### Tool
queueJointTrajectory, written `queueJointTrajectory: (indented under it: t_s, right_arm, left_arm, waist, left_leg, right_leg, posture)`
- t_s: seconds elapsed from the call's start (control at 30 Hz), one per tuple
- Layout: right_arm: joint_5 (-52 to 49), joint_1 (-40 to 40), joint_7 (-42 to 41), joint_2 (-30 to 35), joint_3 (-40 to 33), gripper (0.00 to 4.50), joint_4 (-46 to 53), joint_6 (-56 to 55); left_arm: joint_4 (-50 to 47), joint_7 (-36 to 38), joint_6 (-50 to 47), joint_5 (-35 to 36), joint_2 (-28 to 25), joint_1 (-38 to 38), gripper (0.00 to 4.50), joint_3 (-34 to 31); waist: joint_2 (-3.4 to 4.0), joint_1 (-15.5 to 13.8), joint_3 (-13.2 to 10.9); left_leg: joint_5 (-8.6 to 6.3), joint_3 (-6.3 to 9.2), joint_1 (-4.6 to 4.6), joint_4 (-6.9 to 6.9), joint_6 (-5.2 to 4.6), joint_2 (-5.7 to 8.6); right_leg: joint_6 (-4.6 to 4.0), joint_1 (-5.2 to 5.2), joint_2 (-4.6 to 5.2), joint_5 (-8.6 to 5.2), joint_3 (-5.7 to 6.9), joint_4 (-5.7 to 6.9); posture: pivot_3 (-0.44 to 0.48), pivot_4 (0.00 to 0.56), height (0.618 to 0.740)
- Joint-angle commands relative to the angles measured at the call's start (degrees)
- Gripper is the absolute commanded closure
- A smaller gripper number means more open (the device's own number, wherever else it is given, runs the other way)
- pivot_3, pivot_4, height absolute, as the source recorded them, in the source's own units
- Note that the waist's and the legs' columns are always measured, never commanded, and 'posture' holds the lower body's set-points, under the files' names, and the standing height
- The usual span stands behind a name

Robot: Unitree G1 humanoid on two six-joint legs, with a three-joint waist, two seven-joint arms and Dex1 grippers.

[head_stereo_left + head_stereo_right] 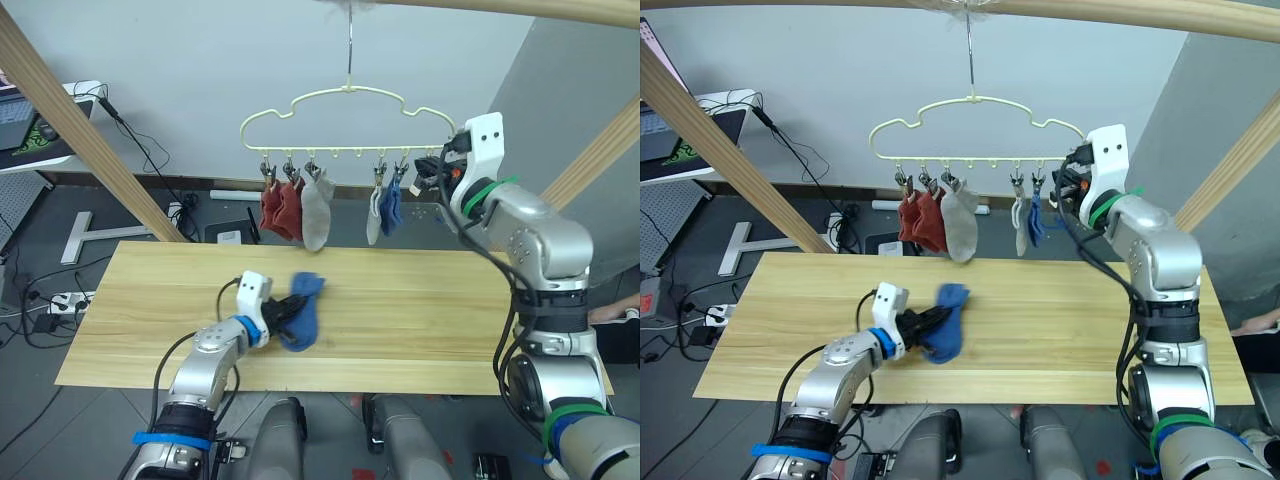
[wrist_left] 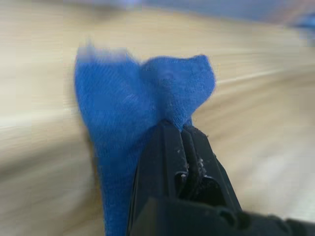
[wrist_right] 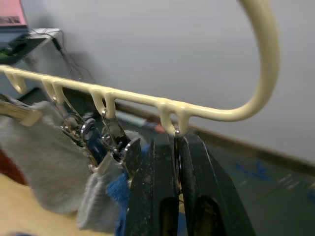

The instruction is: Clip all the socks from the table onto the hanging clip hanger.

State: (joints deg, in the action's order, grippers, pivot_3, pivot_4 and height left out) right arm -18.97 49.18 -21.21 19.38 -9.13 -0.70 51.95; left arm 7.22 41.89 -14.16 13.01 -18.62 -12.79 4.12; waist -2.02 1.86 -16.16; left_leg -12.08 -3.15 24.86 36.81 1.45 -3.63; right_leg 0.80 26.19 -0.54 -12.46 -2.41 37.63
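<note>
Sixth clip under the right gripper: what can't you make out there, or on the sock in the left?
- Sixth clip: right gripper fingers cover it in the right wrist view; too small in the eye views.
- Blue sock: far edge blurred in the left wrist view; left gripper covers the pinched part.

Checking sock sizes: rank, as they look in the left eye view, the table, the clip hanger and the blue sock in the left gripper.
1. the table
2. the clip hanger
3. the blue sock, pinched in the left gripper
</note>
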Motion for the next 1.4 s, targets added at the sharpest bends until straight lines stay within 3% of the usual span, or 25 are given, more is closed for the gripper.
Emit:
queueJointTrajectory:
  t_s: [0.03,0.23,0.57,1.4]
  right_arm:
    - [-6.70,5.77,0.58,1.65,-7.34,4.50,-2.87,14.32]
    - [-11.28,11.16,3.14,1.03,-13.73,4.50,-6.51,26.62]
    - [-12.53,13.32,8.41,-1.89,-21.06,4.50,-5.89,36.13]
    - [-13.90,15.80,12.11,-4.52,-27.91,4.50,-6.72,40.55]
  left_arm:
    - [-14.52,2.90,-1.12,4.08,1.72,-0.83,4.47,3.65]
    - [-19.62,0.90,-1.36,3.56,5.53,-5.08,4.47,7.36]
    - [-13.99,-2.03,8.51,-3.40,7.75,-10.84,4.47,10.07]
    - [-7.60,-2.74,14.53,-3.73,10.77,-15.39,4.47,8.94]
  waist:
    - [0.01,0.02,0.00]
    - [0.00,0.24,0.01]
    - [0.01,0.39,0.01]
    - [0.01,0.68,0.01]
  left_leg:
    - [0.00,0.01,0.00,0.00,0.00,-0.01]
    - [0.00,-0.01,-0.01,-0.01,-0.01,0.08]
    - [-0.01,0.04,0.06,-0.04,-0.01,0.10]
    - [-0.03,0.09,0.17,-0.04,-0.05,0.09]
  right_leg:
    - [0.00,0.00,-0.01,0.00,-0.02,0.00]
    - [0.00,-0.03,-0.12,0.00,-0.04,-0.07]
    - [0.02,-0.03,-0.24,0.01,0.00,-0.22]
    - [0.08,-0.07,-0.23,0.05,0.03,-0.41]
  posture:
    - [-0.053,0.284,0.740]
    - [-0.063,0.276,0.740]
    - [-0.084,0.265,0.740]
    - [-0.118,0.272,0.740]
